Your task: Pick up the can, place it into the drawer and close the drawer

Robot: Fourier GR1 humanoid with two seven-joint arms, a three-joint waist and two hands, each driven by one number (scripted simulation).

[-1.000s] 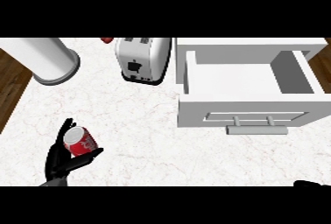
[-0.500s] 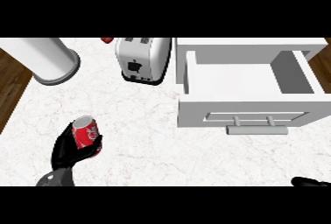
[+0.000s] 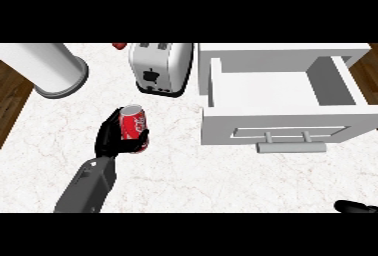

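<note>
— How is the task's thing seen?

— A red cylindrical drink can (image 3: 133, 126) with white lettering and a silver top is shown, tilted slightly, its top turned towards the far side of the counter. It is enclosed by the black left hand (image 3: 114, 140), whose fingers and thumb are curled round its lower half.

— And where is it placed?

— It is held over the white marbled counter (image 3: 221, 175), left of the open white drawer (image 3: 284, 107) and well apart from it. The drawer's inside is seen bare, and a grey bar handle (image 3: 290, 146) is fixed to its front.

— What else is shown?

— A white two-slot toaster (image 3: 159, 67) is set beyond the can, just beside the drawer's left wall. A white cylindrical container (image 3: 48, 67) is stood at the far left corner.

— And the right hand (image 3: 356, 206)?

— Only a black sliver is seen at the lower right edge; whether its fingers are spread or curled cannot be told.
</note>
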